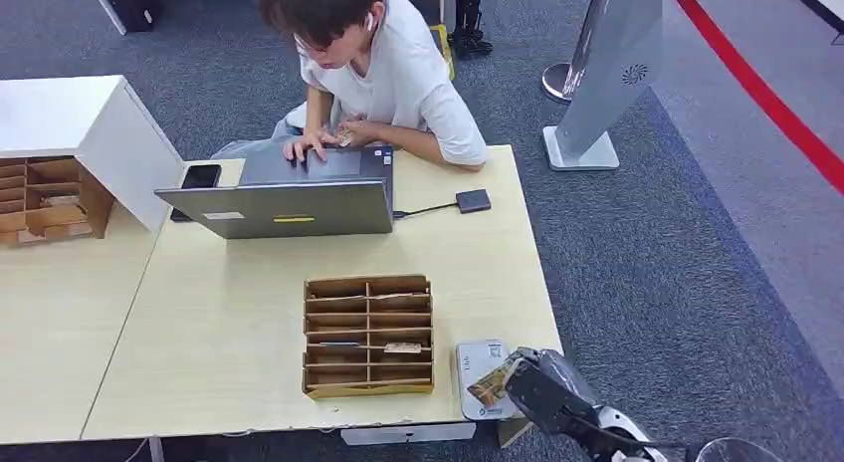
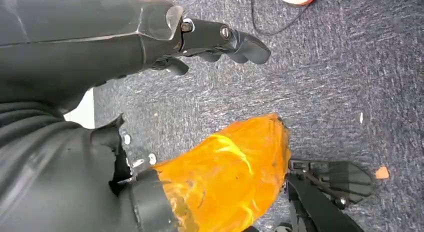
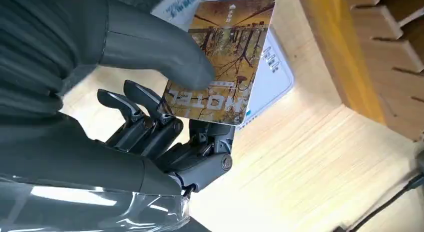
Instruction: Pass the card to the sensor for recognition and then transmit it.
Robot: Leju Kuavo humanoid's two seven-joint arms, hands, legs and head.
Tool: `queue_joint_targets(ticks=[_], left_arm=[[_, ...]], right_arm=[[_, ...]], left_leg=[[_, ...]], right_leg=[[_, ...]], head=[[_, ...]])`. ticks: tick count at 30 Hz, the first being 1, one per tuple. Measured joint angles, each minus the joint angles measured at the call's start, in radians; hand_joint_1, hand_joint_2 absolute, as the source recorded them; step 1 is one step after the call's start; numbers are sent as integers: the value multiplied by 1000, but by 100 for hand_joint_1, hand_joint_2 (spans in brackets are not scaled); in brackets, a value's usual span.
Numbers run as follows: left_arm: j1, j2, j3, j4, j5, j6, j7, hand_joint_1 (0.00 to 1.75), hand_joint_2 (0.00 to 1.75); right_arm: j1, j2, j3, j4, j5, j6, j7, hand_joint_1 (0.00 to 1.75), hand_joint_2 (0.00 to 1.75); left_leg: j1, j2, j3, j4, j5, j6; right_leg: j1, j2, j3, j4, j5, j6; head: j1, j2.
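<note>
My right hand [image 1: 542, 389] [image 3: 165, 117] pinches a card [image 3: 227, 62] [image 1: 490, 385] with an autumn-tree picture between the thumb and the fingers. It holds the card just over the white flat sensor [image 1: 479, 363] [image 3: 272, 74] at the table's near right corner. Whether the card touches the sensor I cannot tell. My left hand [image 2: 210, 39] hangs beside my body over the carpet, fingers loosely curled and holding nothing.
A wooden slotted card rack [image 1: 367, 334] stands left of the sensor with a few cards in its slots. Behind it a person types on a grey laptop [image 1: 284, 205]; a phone [image 1: 200, 176] and a small dark box [image 1: 473, 200] on a cable lie nearby. Another rack [image 1: 50, 198] sits far left.
</note>
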Motion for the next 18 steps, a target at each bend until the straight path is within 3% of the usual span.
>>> queue_joint_targets(ticks=[18], left_arm=[[0, -3, -1, 0, -9, 0, 0, 0, 0]], right_arm=[[-13, 35, -12, 46, 3, 0, 4, 175, 175]], left_leg=[[0, 0, 0, 0, 0, 0]], right_leg=[[0, 0, 0, 0, 0, 0]], head=[[0, 0]])
